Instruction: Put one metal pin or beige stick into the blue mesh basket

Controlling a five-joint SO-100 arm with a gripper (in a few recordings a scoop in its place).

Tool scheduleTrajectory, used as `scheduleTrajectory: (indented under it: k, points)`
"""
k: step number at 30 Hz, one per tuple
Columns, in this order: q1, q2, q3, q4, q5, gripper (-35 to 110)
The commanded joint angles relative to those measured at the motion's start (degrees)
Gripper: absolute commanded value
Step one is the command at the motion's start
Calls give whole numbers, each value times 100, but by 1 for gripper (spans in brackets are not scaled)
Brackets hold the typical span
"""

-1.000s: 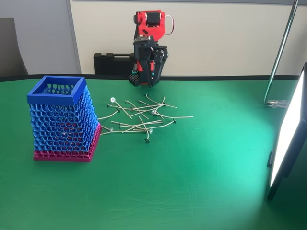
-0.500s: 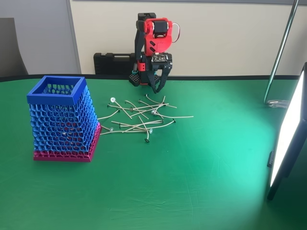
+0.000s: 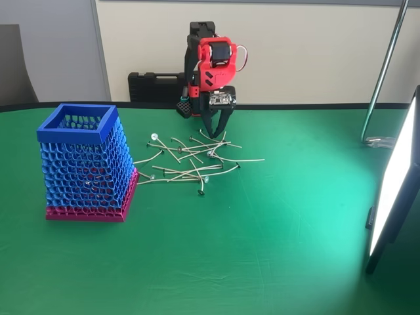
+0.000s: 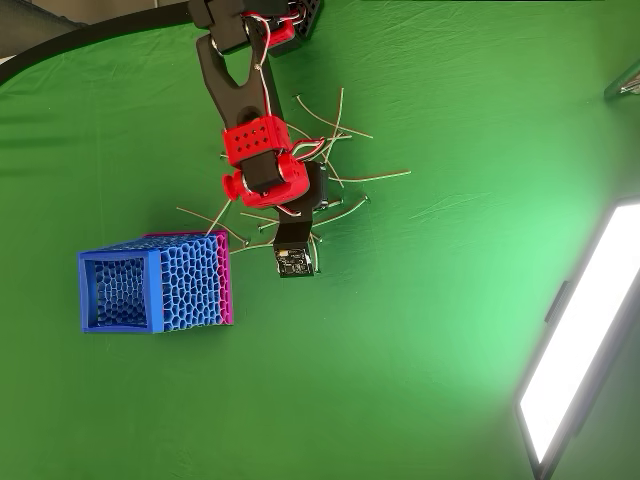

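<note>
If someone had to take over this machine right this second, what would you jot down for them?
Gripper: hanging fingers-down over the far edge of the pile of sticks, holding nothing that I can see; whether it is open or shut is hard to tell from here.
Basket: upright on the green table, left of the pile in the fixed view, its pink base touching the nearest sticks.
Done: nothing visible yet; no stick has been lifted, and I cannot see one inside the basket.
Left: lower onto one stick, grip it, carry it over the basket's open top, drop it in.
</note>
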Motion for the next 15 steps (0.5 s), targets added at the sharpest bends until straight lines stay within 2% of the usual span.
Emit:
scheduleTrajectory:
  k: [1, 12, 15]
  points:
    - [9, -53, -255, 35, -70, 1]
    - [-53, -589, -501, 35, 26, 2]
    - [-79, -694, -633, 35, -62, 8]
